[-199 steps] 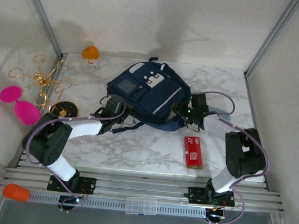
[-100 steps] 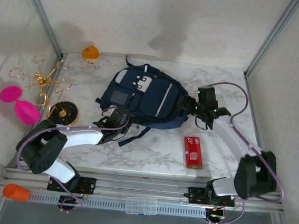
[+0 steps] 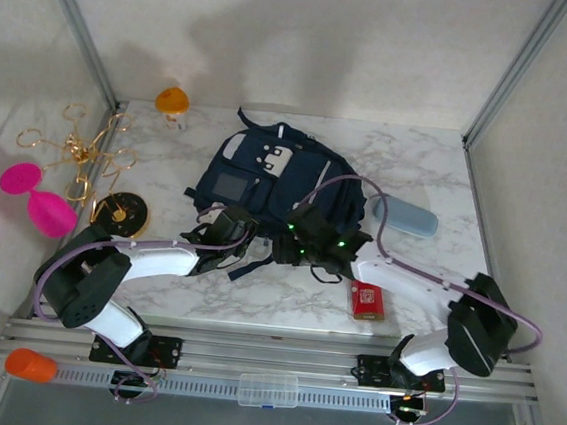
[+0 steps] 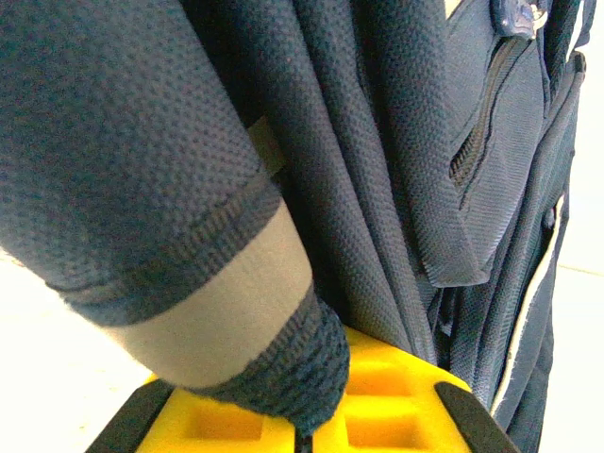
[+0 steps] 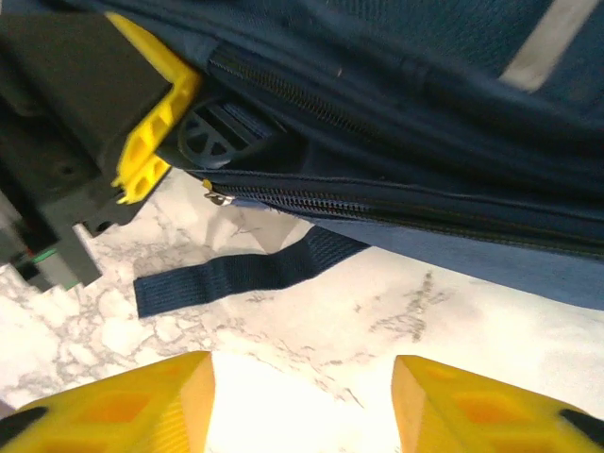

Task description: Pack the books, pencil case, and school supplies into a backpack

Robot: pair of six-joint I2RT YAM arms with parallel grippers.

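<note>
The left fingers clamp a fold of the backpack at centre frame; the right fingers hang wide apart, empty, beside its zipper. A zipper tug may slip that fold free, sliding the backpack across the counter

A lab test cell (white panels, aluminium frame, marble table).

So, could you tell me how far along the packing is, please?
Nothing is visibly packed yet. In hand: the left pincer grips a backpack strap, and the open right pincer hovers by its closed zipper. Left: the pencil case and red box lie out on the table.
</note>
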